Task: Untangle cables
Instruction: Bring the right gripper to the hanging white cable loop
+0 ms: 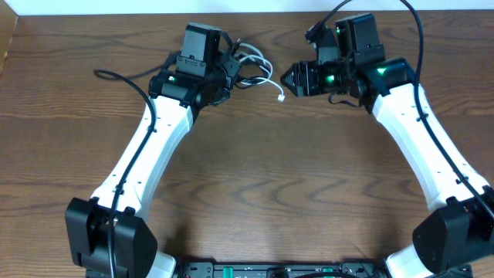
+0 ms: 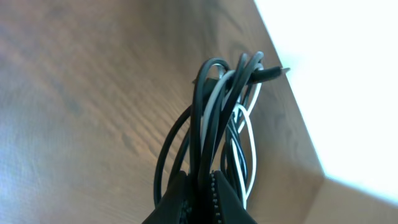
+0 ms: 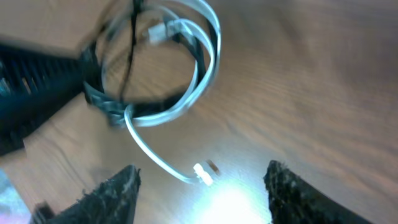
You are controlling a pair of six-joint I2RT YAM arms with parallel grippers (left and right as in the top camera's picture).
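My left gripper (image 2: 200, 190) is shut on a bundle of looped cables, one black cable (image 2: 205, 118) and one white cable (image 2: 249, 146), held at the table's far middle (image 1: 245, 68). The white cable's free end with its small plug (image 1: 281, 96) trails to the right in the air above the wood. My right gripper (image 1: 287, 79) is open, just right of that plug and pointing at it. In the right wrist view the white plug (image 3: 202, 174) lies between the spread fingers (image 3: 202, 186), with the white loops (image 3: 186, 74) and the left gripper beyond.
The wooden table's far edge (image 2: 292, 106) runs close behind the cable bundle. A thicker black arm wire (image 1: 123, 77) arcs over the table at the left. Both arm bases stand at the near corners.
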